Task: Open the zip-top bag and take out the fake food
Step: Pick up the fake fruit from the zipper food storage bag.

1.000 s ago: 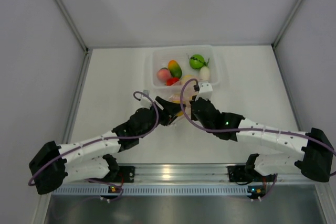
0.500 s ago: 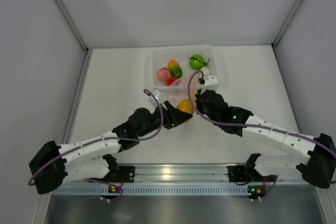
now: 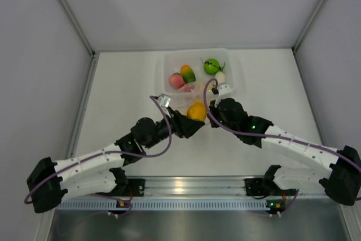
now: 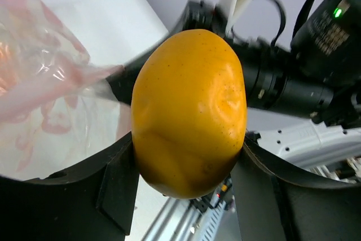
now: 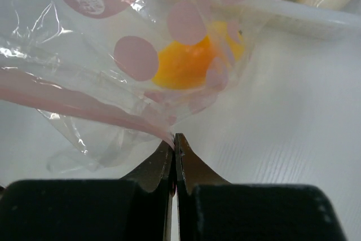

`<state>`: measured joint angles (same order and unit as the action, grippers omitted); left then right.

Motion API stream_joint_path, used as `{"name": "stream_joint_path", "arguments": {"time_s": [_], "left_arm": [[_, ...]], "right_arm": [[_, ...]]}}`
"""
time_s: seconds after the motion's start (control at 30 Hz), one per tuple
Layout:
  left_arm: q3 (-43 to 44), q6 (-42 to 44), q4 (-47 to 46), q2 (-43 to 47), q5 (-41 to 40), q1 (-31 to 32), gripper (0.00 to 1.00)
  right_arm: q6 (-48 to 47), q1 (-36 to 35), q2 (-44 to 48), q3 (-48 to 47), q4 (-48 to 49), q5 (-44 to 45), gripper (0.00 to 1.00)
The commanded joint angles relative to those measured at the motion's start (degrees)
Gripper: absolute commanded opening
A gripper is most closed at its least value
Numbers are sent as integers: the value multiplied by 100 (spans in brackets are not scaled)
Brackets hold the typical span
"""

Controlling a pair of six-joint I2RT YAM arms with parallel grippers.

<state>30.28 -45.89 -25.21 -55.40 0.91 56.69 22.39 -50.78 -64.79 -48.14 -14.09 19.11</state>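
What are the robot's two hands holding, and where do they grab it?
The left gripper clamps the orange fake fruit across its middle. The right gripper pinches the zip-top bag at its pink zip strip.

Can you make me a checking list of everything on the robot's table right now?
Surface: white table, smooth.
Job's things: clear crinkly zip-top bag with pink strip; orange-yellow plastic fruit; other glossy fake food.
Clutter: clear rectangular plastic tub, holding that other food.
Grippers: left gripper holds the orange-yellow plastic fruit; right gripper shut on the bag's edge.
Cables: purple cables loop along both arms.
Surroundings: pale grey walls; metal rail.
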Motion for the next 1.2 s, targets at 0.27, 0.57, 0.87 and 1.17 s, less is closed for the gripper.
{"name": "stream_joint_path", "arguments": {"time_s": [0.27,0.57,0.87,1.17], "left_arm": [[847,-148,-1433,-656,-899,-26,0],[1295,281,-716,-884,-2453,-52,0],[3053,651,1308,-1921,-2051,-912,0],[4590,1468,2327,-3345,-1717,-1695,0]], "right_arm": [[458,60,1135,999,-23,-655,0],[494,60,2243,719,-1146,-505,0],[-261,121,2718,-336,-2492,-321,0],[-552,130,2902,-1004,-3091,13,0]]}}
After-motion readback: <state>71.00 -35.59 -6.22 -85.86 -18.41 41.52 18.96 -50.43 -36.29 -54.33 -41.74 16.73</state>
